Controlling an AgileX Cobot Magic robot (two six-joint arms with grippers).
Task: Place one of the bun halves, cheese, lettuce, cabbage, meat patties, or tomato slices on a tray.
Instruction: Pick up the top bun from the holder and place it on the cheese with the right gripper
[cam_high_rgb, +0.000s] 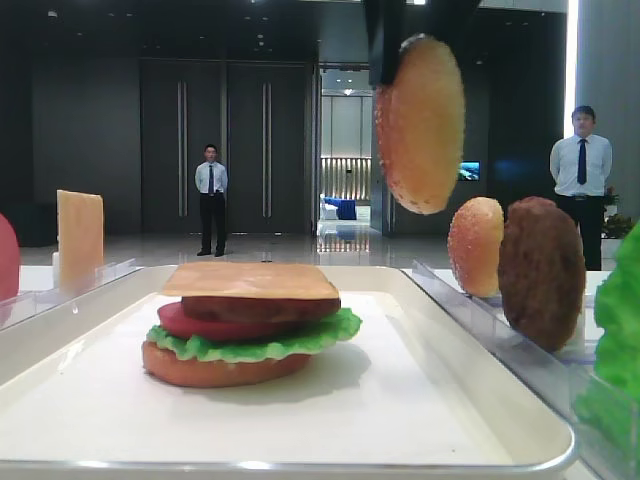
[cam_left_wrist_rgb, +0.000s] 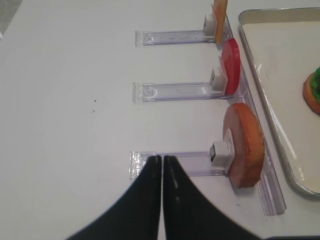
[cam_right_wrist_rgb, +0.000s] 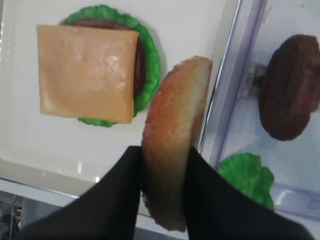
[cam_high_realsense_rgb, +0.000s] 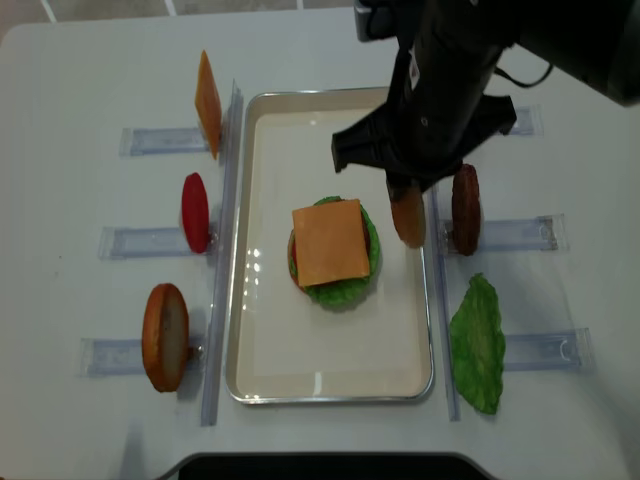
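My right gripper (cam_right_wrist_rgb: 164, 151) is shut on a seeded golden bun half (cam_right_wrist_rgb: 172, 145), held on edge. In the overhead view this bun half (cam_high_realsense_rgb: 408, 215) hangs over the right rim of the cream tray (cam_high_realsense_rgb: 250, 385). In the middle of the tray lies a stack with a cheese (cam_high_realsense_rgb: 330, 242) slice on top, over a dark meat patty (cam_high_rgb: 262, 309), a tomato slice (cam_high_rgb: 185, 322), lettuce (cam_high_rgb: 260, 346) and a bottom bun (cam_high_rgb: 215, 371). My left gripper (cam_left_wrist_rgb: 162, 158) is shut and empty, above the table left of the tray.
Clear racks flank the tray. On the left stand a cheese slice (cam_high_realsense_rgb: 207, 103), a tomato slice (cam_high_realsense_rgb: 195, 212) and a reddish-brown bun (cam_high_realsense_rgb: 165, 337). On the right are a patty (cam_high_realsense_rgb: 465, 208), a lettuce leaf (cam_high_realsense_rgb: 478, 343) and an orange speckled bun (cam_high_rgb: 475, 246).
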